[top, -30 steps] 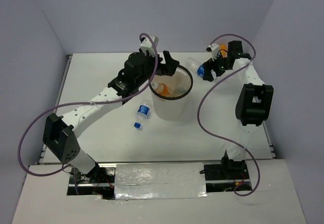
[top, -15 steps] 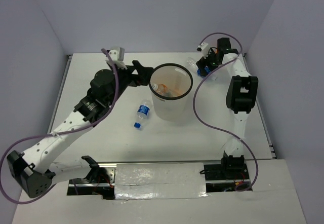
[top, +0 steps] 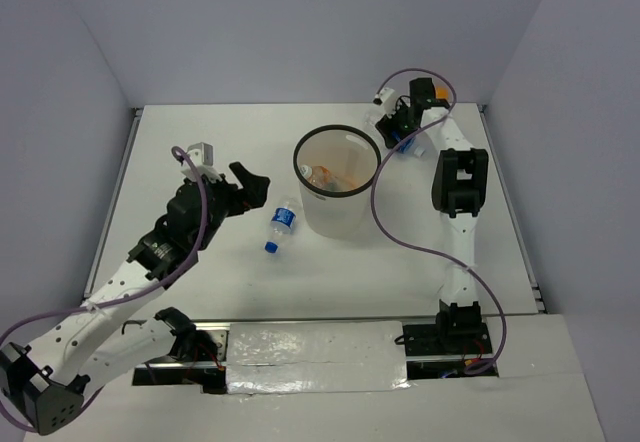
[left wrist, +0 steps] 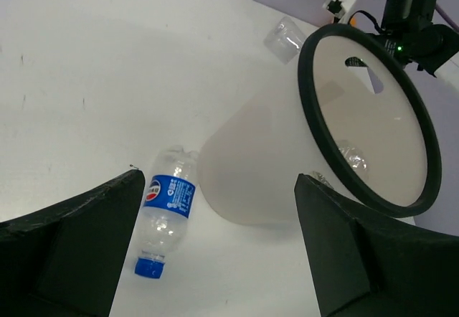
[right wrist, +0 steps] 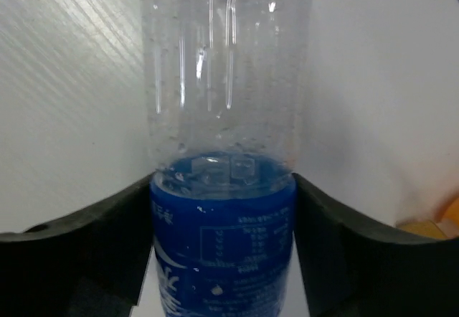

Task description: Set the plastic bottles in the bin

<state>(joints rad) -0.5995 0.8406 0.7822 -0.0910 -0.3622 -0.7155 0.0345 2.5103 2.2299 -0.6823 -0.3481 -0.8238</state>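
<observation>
One plastic bottle [top: 280,224], clear with a blue label and cap, lies on the table left of the bin [top: 335,217]; the left wrist view shows this bottle [left wrist: 166,213] beside the bin's wall [left wrist: 251,166]. My left gripper [top: 245,182] hangs open and empty to the left of it. Behind the bin on the right, my right gripper [top: 397,134] is shut on a second blue-labelled bottle [top: 381,124]. In the right wrist view both fingers [right wrist: 93,252] press the label of this bottle [right wrist: 222,116]. An orange bottle [top: 345,177] and a clear one [top: 320,174] lie inside the bin.
The bin's black rim [left wrist: 366,116] stands between the two arms. A purple cable [top: 385,212] loops from the right arm over the table right of the bin. The back wall is close behind the right gripper.
My left arm has drawn back from the bin's rim to the near left, still open. My right gripper has shifted toward the back wall and closed on the blue-labelled bottle.
</observation>
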